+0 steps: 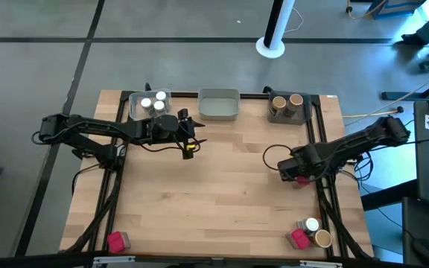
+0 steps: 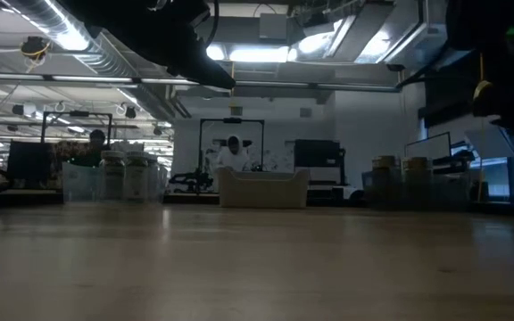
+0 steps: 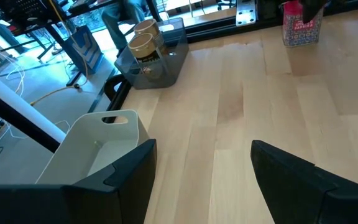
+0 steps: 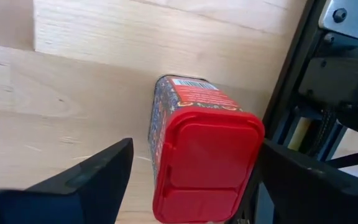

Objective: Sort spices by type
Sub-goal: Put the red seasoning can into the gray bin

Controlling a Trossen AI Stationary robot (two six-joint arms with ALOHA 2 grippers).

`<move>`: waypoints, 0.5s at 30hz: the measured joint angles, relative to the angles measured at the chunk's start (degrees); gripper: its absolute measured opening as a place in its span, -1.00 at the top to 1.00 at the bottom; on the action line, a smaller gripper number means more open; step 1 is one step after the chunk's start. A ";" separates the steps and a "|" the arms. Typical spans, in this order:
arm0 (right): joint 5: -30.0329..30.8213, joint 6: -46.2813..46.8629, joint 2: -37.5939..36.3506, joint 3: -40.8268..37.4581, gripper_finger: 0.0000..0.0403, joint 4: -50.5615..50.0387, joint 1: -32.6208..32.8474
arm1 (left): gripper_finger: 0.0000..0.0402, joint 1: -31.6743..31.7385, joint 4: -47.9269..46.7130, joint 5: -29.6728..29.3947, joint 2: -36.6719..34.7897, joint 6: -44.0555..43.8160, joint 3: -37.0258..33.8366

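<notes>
A red packet (image 4: 201, 155) with a red flip lid stands upright on the table by the right edge. My right gripper (image 4: 197, 149) points down over it, open, one finger on each side; a gap shows at one finger. Three white-capped jars (image 1: 153, 103) stand in the far-left tray (image 1: 136, 112), and two tan jars (image 1: 287, 100) in the far-right tray (image 1: 275, 113). My left gripper (image 1: 190, 141) hovers open and holds nothing, near the grey middle tray (image 1: 218, 105). At the near right corner stand a red packet (image 1: 299, 239), a white-capped jar (image 1: 312, 224) and a tan jar (image 1: 322, 239). Another red packet (image 1: 116, 240) stands near left. My right gripper has one finger (image 4: 297, 177) close beside the edge of the packet's lid (image 4: 253, 134); I cannot tell whether it touches. The other finger stands apart from the packet. The packet rests on the table.
A black frame rail (image 4: 297, 74) runs along the table's right edge, close to the red packet. Bare wood (image 1: 222, 193) fills the table's middle. Beyond the far edge, a white pole base (image 1: 271, 48) stands on the floor and a person (image 2: 233, 153) shows in the room.
</notes>
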 joint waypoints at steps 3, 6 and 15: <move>-1.56 -0.49 1.64 -0.87 -0.52 1.73 0.00 | -0.22 0.00 -0.06 0.00 0.00 0.01 0.00; -1.94 -1.75 2.78 -0.99 -0.36 2.86 0.00 | -0.22 0.00 -0.04 0.00 0.00 0.01 -0.02; 0.11 -6.29 3.17 -0.97 -0.08 4.08 0.00 | -0.22 -0.01 0.01 0.00 0.00 0.03 0.00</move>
